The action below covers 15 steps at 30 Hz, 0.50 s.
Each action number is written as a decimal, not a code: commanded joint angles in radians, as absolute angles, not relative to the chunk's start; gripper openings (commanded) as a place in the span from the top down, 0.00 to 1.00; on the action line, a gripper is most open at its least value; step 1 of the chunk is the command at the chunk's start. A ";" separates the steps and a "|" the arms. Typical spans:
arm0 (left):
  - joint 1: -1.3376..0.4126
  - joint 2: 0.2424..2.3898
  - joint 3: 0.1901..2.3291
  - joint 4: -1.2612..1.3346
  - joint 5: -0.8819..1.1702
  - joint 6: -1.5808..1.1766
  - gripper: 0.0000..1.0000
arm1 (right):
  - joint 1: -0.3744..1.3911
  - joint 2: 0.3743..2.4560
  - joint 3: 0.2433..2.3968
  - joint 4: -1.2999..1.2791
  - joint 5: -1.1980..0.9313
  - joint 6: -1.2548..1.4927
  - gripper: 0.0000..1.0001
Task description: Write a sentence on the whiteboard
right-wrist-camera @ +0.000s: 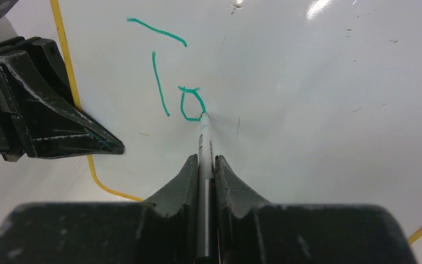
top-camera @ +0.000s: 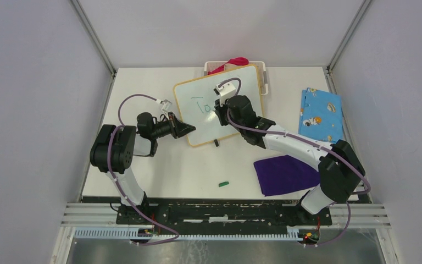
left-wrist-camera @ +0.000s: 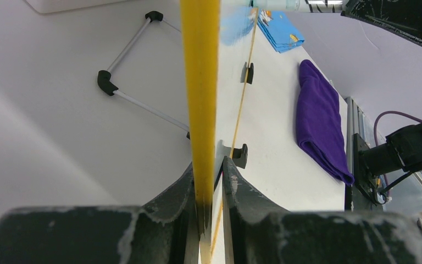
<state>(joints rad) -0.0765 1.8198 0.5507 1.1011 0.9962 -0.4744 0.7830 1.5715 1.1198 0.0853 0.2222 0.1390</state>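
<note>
- whiteboard (top-camera: 195, 118) lies askew toward the table's 12 o'clock side, just in front of a white basket (top-camera: 262, 70). The sentence (right-wrist-camera: 160, 88) reads only "To" in green (most of it not yet written).
- left gripper (left-wrist-camera: 207, 165): jaws narrow, pinching the board's yellow frame at its 7 o'clock corner. It is a thin-edge pinch, so pen pressure could pivot or slip the board and skew the strokes.
- right gripper (right-wrist-camera: 203, 159): jaws narrow, clamped on the marker (right-wrist-camera: 203, 140), tip touching the board at the "o". The barrel reaches well past the grip, so a hard push could tilt it. Too light a touch would leave gaps.
- the left gripper's fingers (right-wrist-camera: 49, 121) sit near, at 7 to 8 o'clock of the tip. Starting a second line there could bump them.
- the right gripper passing over fresh ink would smear it.
</note>
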 commanded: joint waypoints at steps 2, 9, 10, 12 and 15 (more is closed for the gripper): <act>-0.071 1.833 0.566 1.078 0.931 -0.463 0.78 | 0.771 1.543 1.100 0.104 0.232 0.152 1.00; -0.072 1.834 0.565 1.077 0.931 -0.463 0.78 | 0.771 1.491 1.108 0.129 0.235 0.164 1.00; -0.071 1.834 0.565 1.077 0.931 -0.463 0.78 | 0.771 1.480 1.115 0.134 0.238 0.164 1.00; -0.071 1.835 0.566 1.077 0.930 -0.463 0.78 | 0.770 1.472 1.141 0.133 0.241 0.163 1.00; -0.071 1.834 0.566 1.075 0.930 -0.463 0.78 | 0.764 1.483 1.189 0.124 0.242 0.155 1.00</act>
<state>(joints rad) -0.0765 1.8198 0.5507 1.1004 0.9977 -0.4744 0.7734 1.5192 1.1038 0.0875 0.2230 0.1532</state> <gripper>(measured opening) 0.236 0.177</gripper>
